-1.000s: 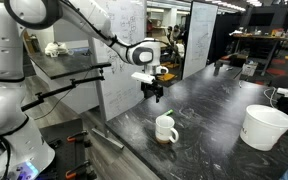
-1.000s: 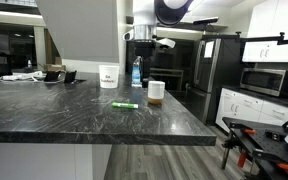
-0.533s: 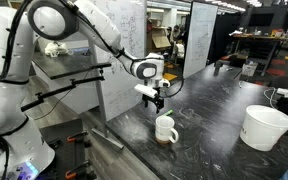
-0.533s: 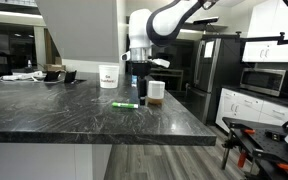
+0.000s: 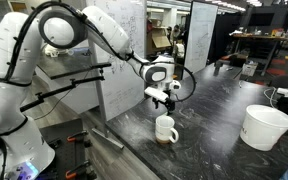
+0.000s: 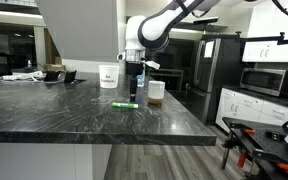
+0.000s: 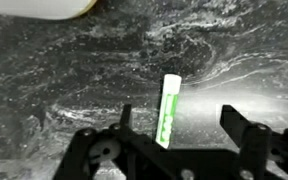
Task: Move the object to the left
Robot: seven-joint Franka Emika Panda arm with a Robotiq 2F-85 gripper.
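The object is a thin green stick (image 6: 125, 104) lying flat on the dark marble counter (image 6: 54, 120). In the wrist view it (image 7: 168, 110) lies between my open fingers, nearer the left finger, with nothing touching it. My gripper (image 6: 134, 84) hangs just above it, beside the white mug (image 6: 156, 91). In an exterior view my gripper (image 5: 164, 102) is right above the mug (image 5: 165, 129), and the stick is hidden there.
A large white bucket-like cup (image 5: 265, 126) stands on the counter, also seen in an exterior view (image 6: 108, 76). A blue bottle (image 6: 137, 72) stands behind my gripper. The counter edge (image 5: 119, 140) is close to the mug.
My gripper has come down from above the counter toward the green stick and shifted closer to the mug. The stick and mug have not moved.
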